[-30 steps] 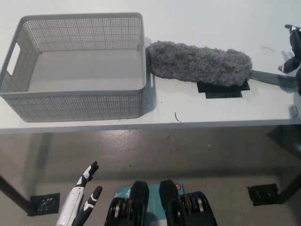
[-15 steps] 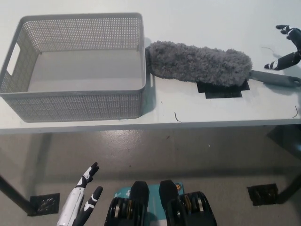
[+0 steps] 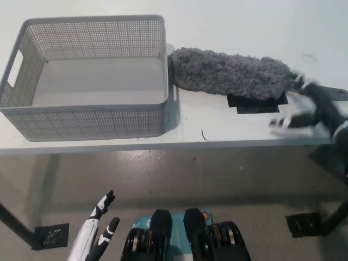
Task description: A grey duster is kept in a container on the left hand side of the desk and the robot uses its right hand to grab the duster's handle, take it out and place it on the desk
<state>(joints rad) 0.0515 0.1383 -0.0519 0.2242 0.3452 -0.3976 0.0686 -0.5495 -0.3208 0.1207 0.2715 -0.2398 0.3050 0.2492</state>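
Right hand (image 3: 318, 109) is blurred by desk (image 3: 228, 136) edge, hides duster (image 3: 228, 73) handle; grip can't tell. Left hand (image 3: 97, 232) low, fingers apart w/ nothing, partly cut off.

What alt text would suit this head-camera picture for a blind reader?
A fluffy grey duster lies on a white desk, just right of a grey mesh basket, partly over black tape. The robot's black right hand, blurred, is by the duster's handle end; its white left hand hangs open below the desk.
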